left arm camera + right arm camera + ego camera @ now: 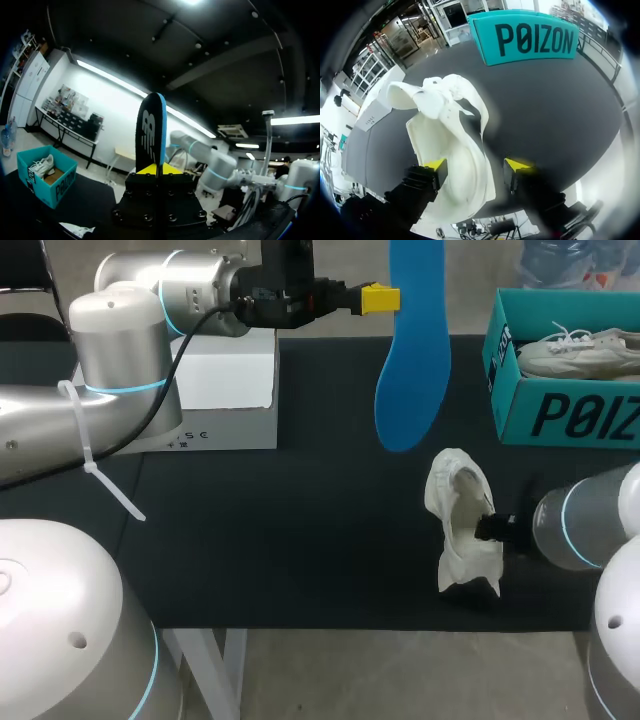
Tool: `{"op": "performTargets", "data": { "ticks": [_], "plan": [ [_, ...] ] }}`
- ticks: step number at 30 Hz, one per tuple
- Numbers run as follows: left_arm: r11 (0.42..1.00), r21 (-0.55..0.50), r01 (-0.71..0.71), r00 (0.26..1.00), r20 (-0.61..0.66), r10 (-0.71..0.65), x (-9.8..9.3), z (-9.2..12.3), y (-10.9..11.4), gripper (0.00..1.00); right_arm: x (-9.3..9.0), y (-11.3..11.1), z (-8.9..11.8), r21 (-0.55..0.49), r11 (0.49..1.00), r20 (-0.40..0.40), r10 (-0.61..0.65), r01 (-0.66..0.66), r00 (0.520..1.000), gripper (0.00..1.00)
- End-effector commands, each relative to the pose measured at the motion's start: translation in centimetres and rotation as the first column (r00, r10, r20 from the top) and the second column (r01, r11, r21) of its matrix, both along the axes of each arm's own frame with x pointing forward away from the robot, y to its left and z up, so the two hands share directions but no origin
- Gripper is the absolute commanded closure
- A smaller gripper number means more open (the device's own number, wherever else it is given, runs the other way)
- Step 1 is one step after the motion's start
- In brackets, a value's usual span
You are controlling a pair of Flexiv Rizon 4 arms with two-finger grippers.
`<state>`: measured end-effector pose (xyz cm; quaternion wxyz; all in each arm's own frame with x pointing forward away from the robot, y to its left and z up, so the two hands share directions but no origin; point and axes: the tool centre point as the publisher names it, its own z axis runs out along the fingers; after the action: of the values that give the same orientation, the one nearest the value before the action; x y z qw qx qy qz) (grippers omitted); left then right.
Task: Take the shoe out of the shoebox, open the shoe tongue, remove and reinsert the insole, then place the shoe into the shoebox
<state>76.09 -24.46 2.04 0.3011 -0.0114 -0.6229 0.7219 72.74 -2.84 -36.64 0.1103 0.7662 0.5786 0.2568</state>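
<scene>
The left gripper [380, 298] is pinching the blue insole [411, 360] by its side edge, dangling it above the table [300, 540]. The right gripper [492, 528] is letting go of the white shoe [460, 530] near the shoebox [560, 420]. A swinging insole risks buckling against the shoe's opening.

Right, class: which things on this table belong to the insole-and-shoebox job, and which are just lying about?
Job: blue insole, in left gripper; white shoe, at right gripper; teal shoebox.
Lying about: white box; second shoe inside the shoebox.

Left claw [381, 299] raised and pinched; right claw [476, 168] low, opening.
</scene>
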Motion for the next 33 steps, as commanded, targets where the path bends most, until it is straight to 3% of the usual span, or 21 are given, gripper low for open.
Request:
{"op": "performTargets", "data": {
  "ticks": [1,3,21,23,25,26,27,28,29,31,32,33],
  "plan": [
    [1.0,0.001,0.001,1.0,0.0,-0.001,0.0,0.0,0.0,1.0,-1.3,-1.5,3.4,0.006,1.0,0.049,0.002,-0.002,0.999,0.0],
    [1.0,0.001,0.001,1.0,0.0,-0.001,0.0,0.0,0.0,1.0,-1.0,-2.0,4.6,0.024,1.0,0.044,-0.001,0.0,0.999,0.0],
    [1.0,0.001,0.001,1.0,0.0,-0.001,0.0,0.0,0.0,1.0,-1.0,-2.0,4.6,0.024,1.0,0.044,-0.001,0.0,0.999,0.0],
    [1.0,0.001,0.001,1.0,0.0,-0.001,0.0,0.0,0.0,1.0,-0.5,-2.9,5.5,0.094,0.994,-0.032,0.067,-0.064,0.997,0.0],
    [1.0,0.001,0.001,1.0,0.0,-0.001,0.0,0.0,0.0,1.0,0.3,-4.3,6.2,0.26,0.962,-0.133,0.127,-0.089,0.983,0.0],
    [1.0,0.001,0.001,1.0,0.0,-0.001,0.0,0.0,0.0,1.0,0.9,-5.2,6.5,0.403,0.913,-0.213,0.157,-0.059,0.965,0.0],
    [1.0,0.001,0.001,1.0,0.0,-0.001,0.0,0.0,0.0,1.0,1.4,-6.0,6.4,0.471,0.882,-0.308,0.178,-0.012,0.935,0.0],
    [1.0,0.001,0.001,1.0,0.0,-0.001,0.0,0.0,0.0,1.0,1.7,-6.5,6.3,0.49,0.872,-0.354,0.204,-0.005,0.913,0.0],
    [1.0,0.001,0.001,1.0,0.0,-0.001,0.0,0.0,0.0,1.0,2.1,-7.1,6.3,0.594,0.801,-0.407,0.216,0.077,0.888,0.0],
    [1.0,0.001,0.001,1.0,0.0,-0.001,0.0,0.0,0.0,1.0,2.5,-7.7,6.3,0.696,0.703,-0.451,0.268,0.148,0.851,0.0],
    [1.0,0.001,0.001,1.0,0.0,-0.001,0.0,0.0,0.0,1.0,2.7,-7.9,6.3,0.75,0.621,-0.484,0.283,0.226,0.828,0.0],
    [1.0,0.001,0.001,1.0,0.0,-0.001,0.0,0.0,0.0,1.0,2.9,-8.0,6.1,0.754,0.605,-0.497,0.275,0.254,0.823,0.0]
  ]
}}
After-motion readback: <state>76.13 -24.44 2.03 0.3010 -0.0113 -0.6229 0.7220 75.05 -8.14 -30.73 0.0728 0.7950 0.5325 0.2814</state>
